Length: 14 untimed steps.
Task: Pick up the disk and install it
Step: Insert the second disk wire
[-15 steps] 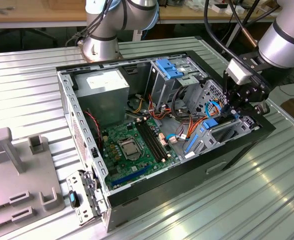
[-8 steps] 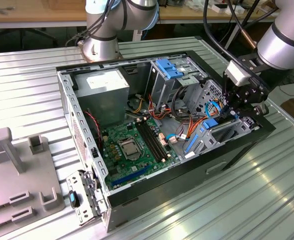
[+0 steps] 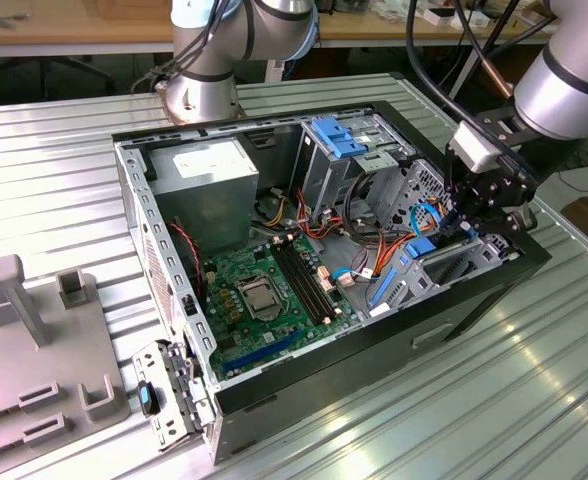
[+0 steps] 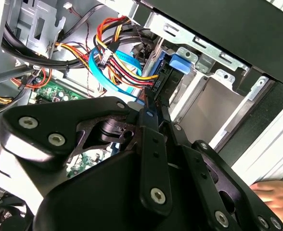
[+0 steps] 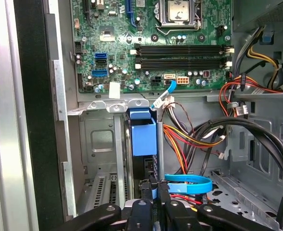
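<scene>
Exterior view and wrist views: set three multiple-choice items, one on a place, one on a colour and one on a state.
1. Where in the computer case is the gripper?
A. At the end on the exterior view's right
B. At the end on the exterior view's left
C. Over the middle

2. What colour is the frame of the disk?
A. Red
B. Blue
C. Green

3. How is the computer case?
A. Closed
B. Open-sided
C. Upside down

Answers: 1 A, the gripper reaches in among the drive bays there. 2 B, the frame shows bright blue in the first wrist view. 3 B, the motherboard lies exposed.
</scene>
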Motion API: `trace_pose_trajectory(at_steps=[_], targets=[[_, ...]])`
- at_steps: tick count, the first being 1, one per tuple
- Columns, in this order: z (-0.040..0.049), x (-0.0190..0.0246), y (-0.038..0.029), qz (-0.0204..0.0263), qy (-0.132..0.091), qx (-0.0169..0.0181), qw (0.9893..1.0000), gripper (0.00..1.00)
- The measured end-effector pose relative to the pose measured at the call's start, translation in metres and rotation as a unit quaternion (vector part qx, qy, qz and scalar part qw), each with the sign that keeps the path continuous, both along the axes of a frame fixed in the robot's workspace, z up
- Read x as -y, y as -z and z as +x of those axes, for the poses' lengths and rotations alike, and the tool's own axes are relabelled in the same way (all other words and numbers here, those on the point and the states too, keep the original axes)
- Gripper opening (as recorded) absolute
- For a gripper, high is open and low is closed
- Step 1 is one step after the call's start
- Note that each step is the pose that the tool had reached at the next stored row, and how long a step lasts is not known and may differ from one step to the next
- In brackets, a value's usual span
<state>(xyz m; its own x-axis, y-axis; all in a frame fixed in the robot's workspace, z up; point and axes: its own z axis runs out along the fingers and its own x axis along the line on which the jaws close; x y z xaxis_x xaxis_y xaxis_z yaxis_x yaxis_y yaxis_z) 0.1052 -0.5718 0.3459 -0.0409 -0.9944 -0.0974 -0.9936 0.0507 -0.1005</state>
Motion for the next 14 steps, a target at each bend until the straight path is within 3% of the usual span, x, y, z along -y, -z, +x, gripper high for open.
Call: trace_pose_trajectory(at_steps=[14], targets=[[0.0000,-0.0004,-0.0012,0.0000,0.000,0.0000,1.0000,0.16]])
